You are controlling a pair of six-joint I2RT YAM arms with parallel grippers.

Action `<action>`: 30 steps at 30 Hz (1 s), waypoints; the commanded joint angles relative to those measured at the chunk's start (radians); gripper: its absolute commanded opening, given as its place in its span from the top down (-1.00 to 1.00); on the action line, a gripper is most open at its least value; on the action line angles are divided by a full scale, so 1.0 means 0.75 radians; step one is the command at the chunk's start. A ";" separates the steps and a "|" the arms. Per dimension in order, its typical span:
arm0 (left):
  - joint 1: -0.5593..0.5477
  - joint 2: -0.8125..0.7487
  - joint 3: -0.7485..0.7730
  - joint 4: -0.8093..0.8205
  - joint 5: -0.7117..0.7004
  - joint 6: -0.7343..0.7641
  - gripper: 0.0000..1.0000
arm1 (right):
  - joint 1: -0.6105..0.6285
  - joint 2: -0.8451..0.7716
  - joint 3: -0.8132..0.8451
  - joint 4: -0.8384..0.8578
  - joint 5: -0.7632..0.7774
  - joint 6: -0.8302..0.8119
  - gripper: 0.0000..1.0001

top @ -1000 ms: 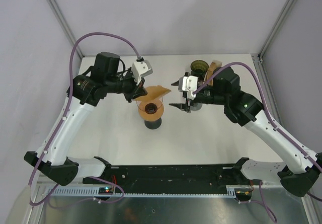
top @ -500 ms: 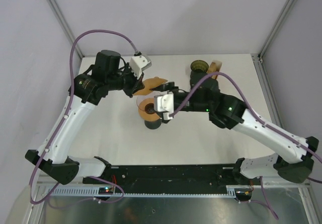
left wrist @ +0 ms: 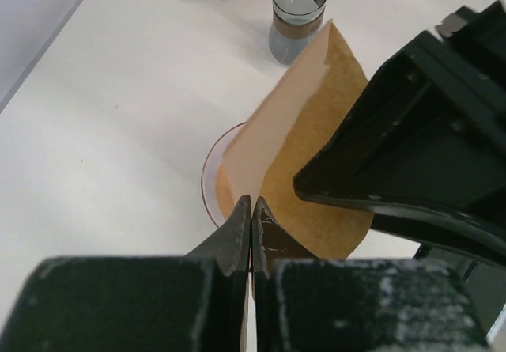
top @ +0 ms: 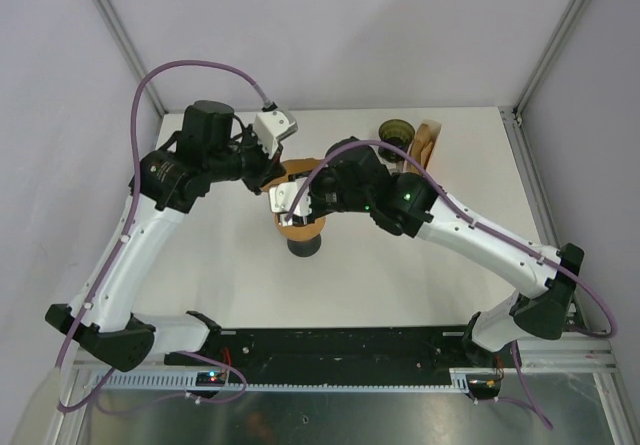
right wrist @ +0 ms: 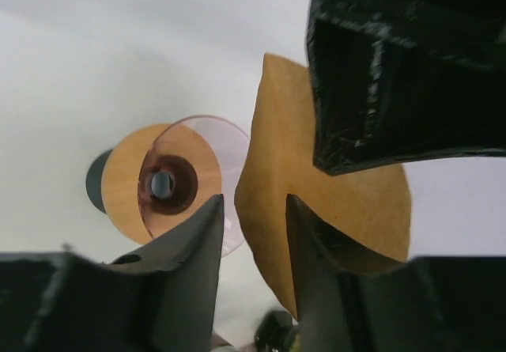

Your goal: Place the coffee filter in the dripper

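Note:
My left gripper (top: 279, 173) is shut on the folded edge of a brown paper coffee filter (left wrist: 308, 154) and holds it tilted above the dripper. The dripper (top: 301, 229) is a clear cone on a wooden ring and black base at the table's middle. It also shows in the right wrist view (right wrist: 170, 182), and its rim shows in the left wrist view (left wrist: 209, 179). My right gripper (right wrist: 254, 203) is open, its fingers straddling the filter's (right wrist: 277, 170) lower edge without closing on it. In the top view my right gripper (top: 295, 189) sits right beside the left one.
A dark green cup (top: 396, 131) and a wooden filter holder (top: 428, 138) stand at the back right. A small glass carafe (left wrist: 299, 10) stands beyond the filter in the left wrist view. The right arm stretches across the table's middle.
My right arm has swung left from beside the dripper to the filter, and its open fingers now straddle the filter's edge. My left gripper keeps holding the filter, shifted slightly left.

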 commanded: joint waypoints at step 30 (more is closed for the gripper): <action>-0.009 0.021 -0.138 0.062 -0.208 0.129 0.99 | -0.139 0.198 0.179 -0.262 -0.308 0.343 1.00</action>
